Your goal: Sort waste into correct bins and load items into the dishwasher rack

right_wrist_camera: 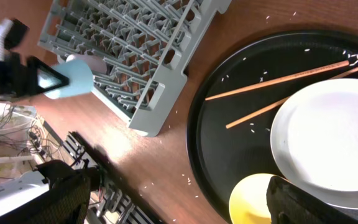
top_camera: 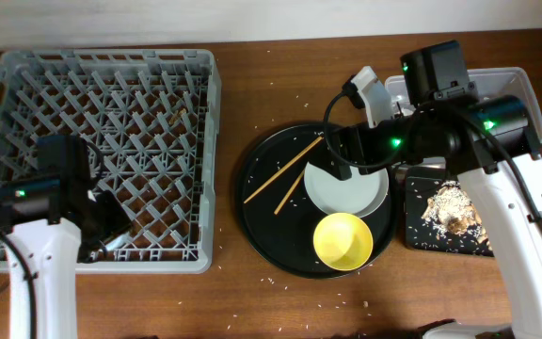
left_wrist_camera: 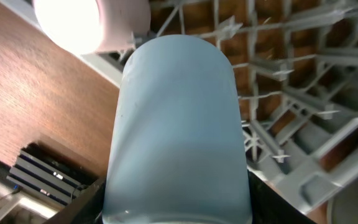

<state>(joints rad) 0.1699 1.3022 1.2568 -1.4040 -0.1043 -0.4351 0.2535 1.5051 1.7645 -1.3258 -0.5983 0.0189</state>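
Clamped round the blue cup (left_wrist_camera: 176, 124) with the left gripper (top_camera: 109, 231), at the middle of the dishwasher rack's front edge, just beside the pink cup (left_wrist_camera: 98, 22), seen at eleven o'clock in the left wrist view. Not yet seated on the pegs, still hanging just above them. Spread wide and empty on the right gripper (right_wrist_camera: 182, 193), hovering over the round black tray (top_camera: 262, 221) — pale grey dish (top_camera: 346, 186) at three o'clock there, yellow bowl (top_camera: 342, 239) at five, chopsticks (top_camera: 280, 174) at ten. Risky to let go early: could land the blue cup on a peg tip, topple it sideways, knock the pink cup, or roll it over the low rim onto the wood. Likely cause — pegs hidden behind the cup itself in the left wrist view. On the right, might nudge the yellow bowl while closing on the pale grey dish, with the two lying so close.
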